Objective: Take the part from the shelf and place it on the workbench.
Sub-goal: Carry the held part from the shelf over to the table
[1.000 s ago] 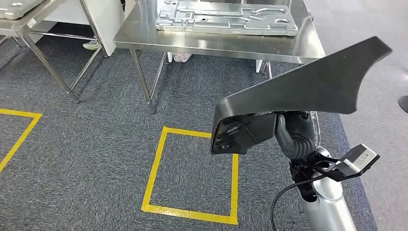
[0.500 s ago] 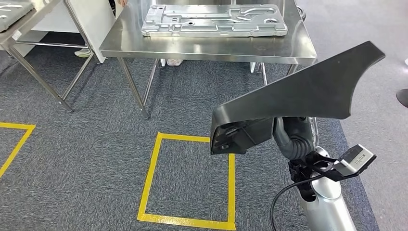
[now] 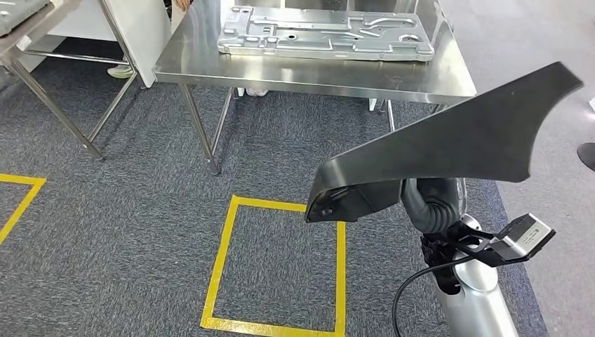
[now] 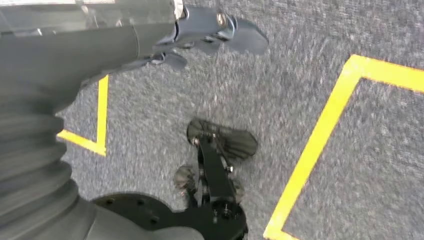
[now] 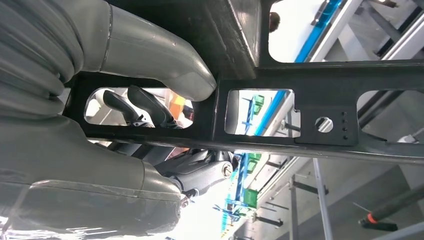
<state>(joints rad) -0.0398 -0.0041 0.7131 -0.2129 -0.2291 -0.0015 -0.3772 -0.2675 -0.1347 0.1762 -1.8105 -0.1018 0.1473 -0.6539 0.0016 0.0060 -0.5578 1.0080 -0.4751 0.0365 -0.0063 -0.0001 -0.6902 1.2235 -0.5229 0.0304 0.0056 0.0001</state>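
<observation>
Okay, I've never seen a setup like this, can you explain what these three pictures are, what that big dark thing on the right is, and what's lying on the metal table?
These come from a two-legged humanoid robot with two silver arms. The wide picture is from its head, looking forward and down at grey carpet marked with a yellow tape square. The other two come from cameras at its wrists.

The big dark thing is a flat black metal part with a flared end. The robot's right hand holds it from underneath. The right wrist view shows fingers reaching through an opening in the part's black frame.

The left hand hangs over the carpet, holding nothing.

Ahead stands a stainless steel workbench. On it lies a silver stamped metal panel.
</observation>
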